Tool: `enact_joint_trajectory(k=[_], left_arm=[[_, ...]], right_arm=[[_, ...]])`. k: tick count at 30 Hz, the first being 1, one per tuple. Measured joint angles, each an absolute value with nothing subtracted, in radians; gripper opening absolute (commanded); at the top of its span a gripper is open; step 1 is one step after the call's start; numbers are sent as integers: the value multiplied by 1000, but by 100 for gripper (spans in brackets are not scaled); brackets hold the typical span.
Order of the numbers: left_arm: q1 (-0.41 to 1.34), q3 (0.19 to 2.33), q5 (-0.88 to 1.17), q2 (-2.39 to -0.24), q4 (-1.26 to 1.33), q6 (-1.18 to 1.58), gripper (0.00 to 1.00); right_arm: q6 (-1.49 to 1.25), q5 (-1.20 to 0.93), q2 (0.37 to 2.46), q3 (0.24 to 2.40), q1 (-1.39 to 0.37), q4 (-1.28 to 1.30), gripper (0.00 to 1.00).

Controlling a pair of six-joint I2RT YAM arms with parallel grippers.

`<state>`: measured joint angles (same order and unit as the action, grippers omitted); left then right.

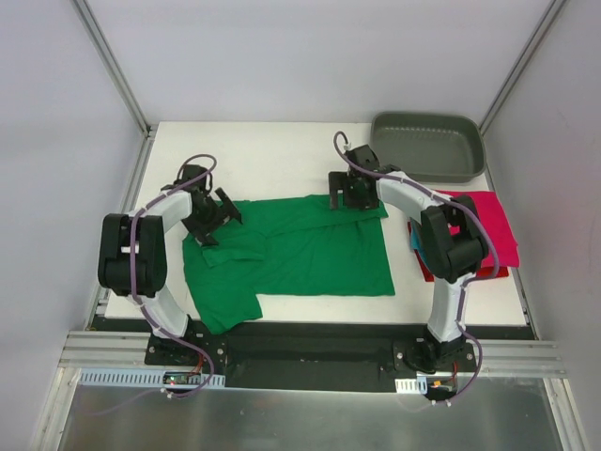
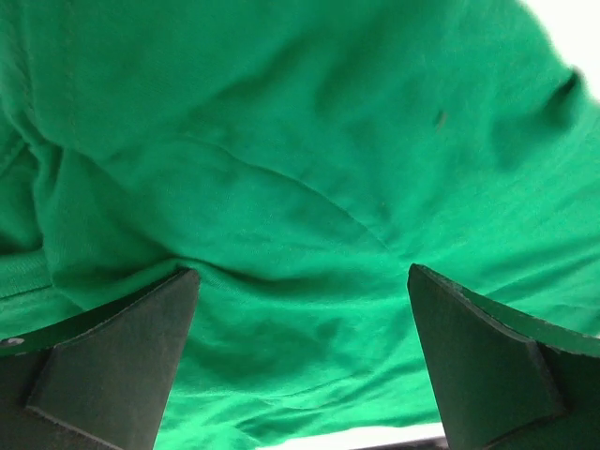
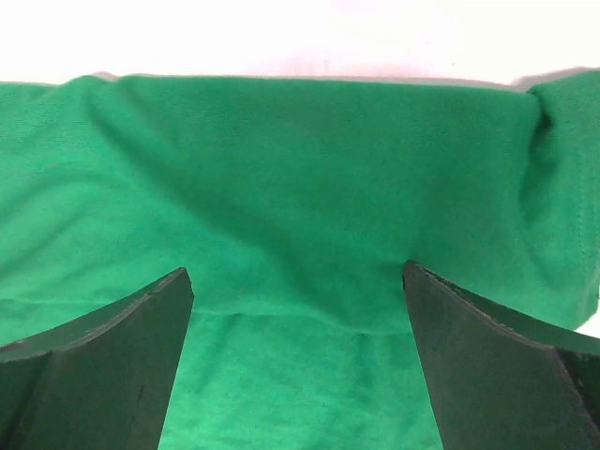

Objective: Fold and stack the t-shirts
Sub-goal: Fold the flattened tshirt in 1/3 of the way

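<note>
green t-shirt laid out mid-table, both pincers held wide open over its far edge

the green t-shirt (image 1: 310, 258) is seen lying partly folded at the middle of the table (image 1: 272, 160), one sleeve reaching toward the near left edge. the left gripper (image 1: 218, 214) and right gripper (image 1: 349, 193) are both spread open just above the cloth, with nothing gripped. the fabric is judged light, limp and easily wrinkled, so it is best pinched at a hem or folded edge, two corners together. bare table is left beyond the far edge; on the right the folded stack of shirts (image 1: 488, 221) lies near, with the grey tray (image 1: 427, 146) behind it.
</note>
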<state>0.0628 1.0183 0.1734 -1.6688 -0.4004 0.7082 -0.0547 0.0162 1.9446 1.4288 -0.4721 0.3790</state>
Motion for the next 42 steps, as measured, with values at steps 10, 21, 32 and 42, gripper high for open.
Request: enact_joint_trajectory(k=[10,21,32,42], left_arm=[[-46,1038,207,-1723,-398,718,99],[-93,1060,170,-1725,-418,707,99],[-107,1183,93,-1696,-461,641,94],[-119,1374,-67,-1831,-476,599,60]], right_arm=[[-75,-47,2013,1437,-421,405,96],[-107,-88,1890,1297,-257,398,96],[73,-79,1898,1490,-295,485,83],[187,35,2148,1778,-298,644,42]])
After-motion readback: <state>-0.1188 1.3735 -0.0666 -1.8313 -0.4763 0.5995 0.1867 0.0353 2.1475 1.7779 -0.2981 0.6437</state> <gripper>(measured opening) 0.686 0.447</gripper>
